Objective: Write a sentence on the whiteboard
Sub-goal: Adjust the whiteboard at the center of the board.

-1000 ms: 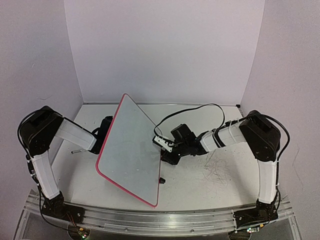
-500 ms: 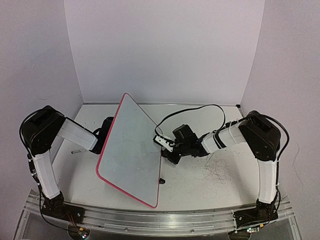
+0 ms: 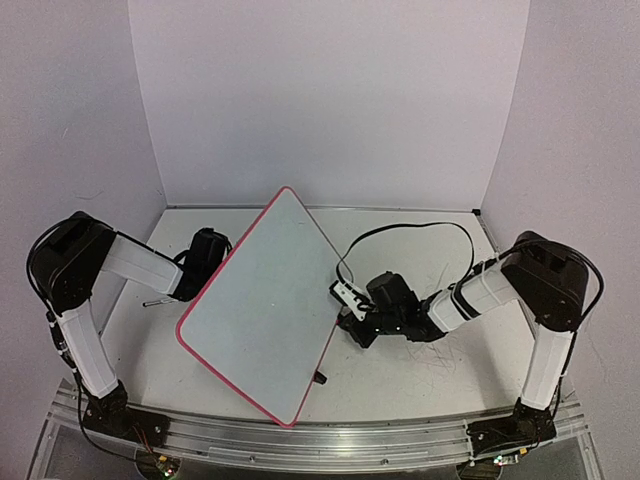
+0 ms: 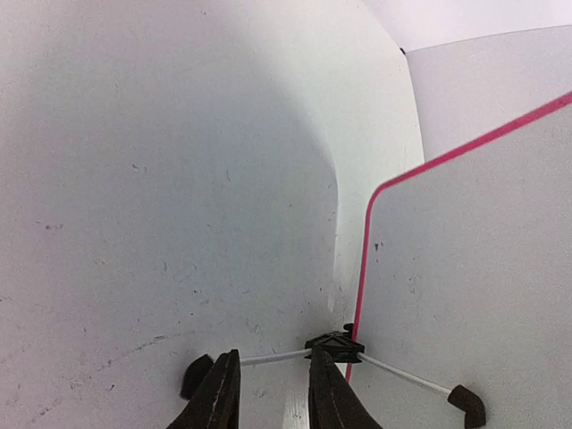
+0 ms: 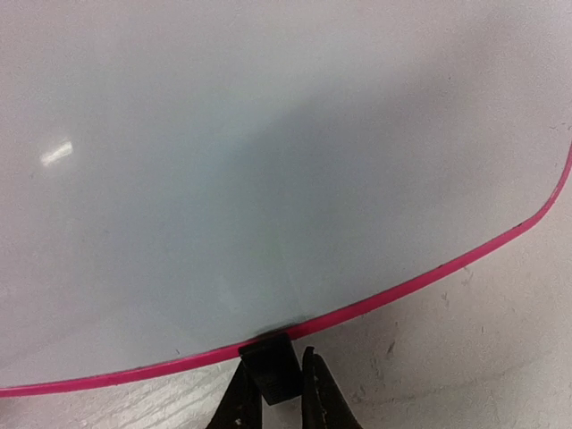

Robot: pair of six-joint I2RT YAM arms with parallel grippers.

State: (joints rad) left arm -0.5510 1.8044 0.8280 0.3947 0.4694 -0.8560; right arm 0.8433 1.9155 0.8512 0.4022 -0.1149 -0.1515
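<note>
The whiteboard (image 3: 265, 305), white with a pink-red border, stands tilted on the table between the two arms. My right gripper (image 3: 350, 312) is at its right edge, shut on a black clip (image 5: 273, 366) fixed to the border, and the board (image 5: 268, 179) fills the right wrist view. My left gripper (image 3: 207, 252) is at the board's left edge, partly hidden behind it. In the left wrist view its jaws (image 4: 273, 384) stand a little apart, just short of a black clip (image 4: 335, 344) with white wire legs on the board's (image 4: 465, 268) edge. A leg crosses the gap.
Pen scribbles (image 3: 440, 350) mark the tabletop to the right of the board. A thin dark stick (image 3: 152, 300) lies at the left. A small black clip (image 3: 320, 378) pokes out near the board's lower corner. White walls close the back and sides.
My right gripper shut on the edge clip and pulled right and nearer. The board swung with it, its top corner moving right. My left jaws parted slightly.
</note>
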